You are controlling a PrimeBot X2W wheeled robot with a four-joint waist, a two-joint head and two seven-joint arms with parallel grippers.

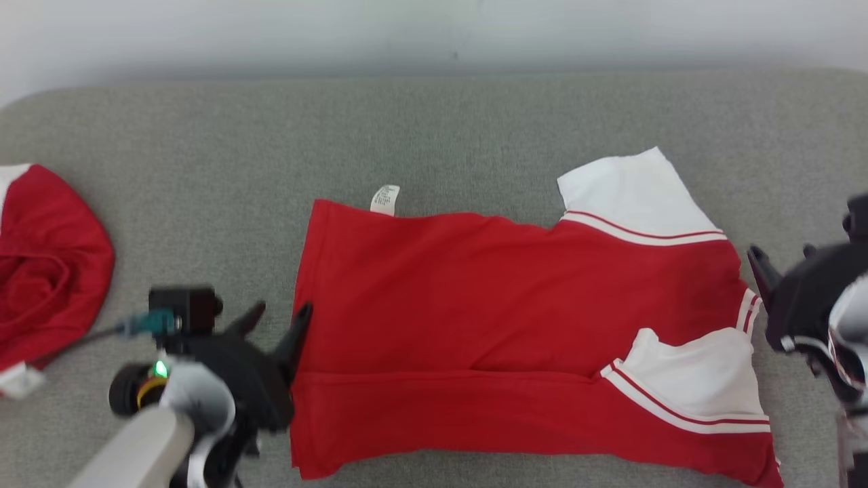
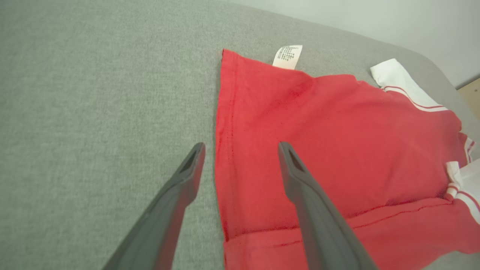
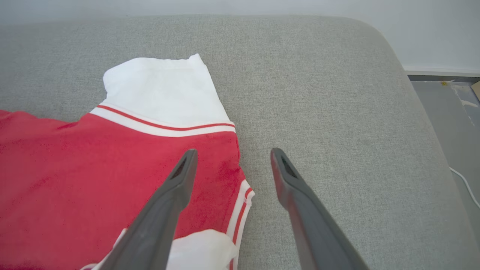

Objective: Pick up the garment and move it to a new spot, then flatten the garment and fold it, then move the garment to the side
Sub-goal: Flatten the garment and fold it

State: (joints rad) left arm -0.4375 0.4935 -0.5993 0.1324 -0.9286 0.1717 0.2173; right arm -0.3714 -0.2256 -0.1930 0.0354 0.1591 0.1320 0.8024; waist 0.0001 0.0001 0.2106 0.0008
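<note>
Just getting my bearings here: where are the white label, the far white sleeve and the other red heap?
white label [image 1: 385, 200], head view, middle of the tag.
far white sleeve [image 1: 630, 190], head view, its plain white cloth.
red heap [image 1: 47, 271], head view, its crumpled red middle.

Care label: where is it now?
Head view: the care label pokes past the far edge of the spread red garment, near its left corner, on the grey cushion.
</note>
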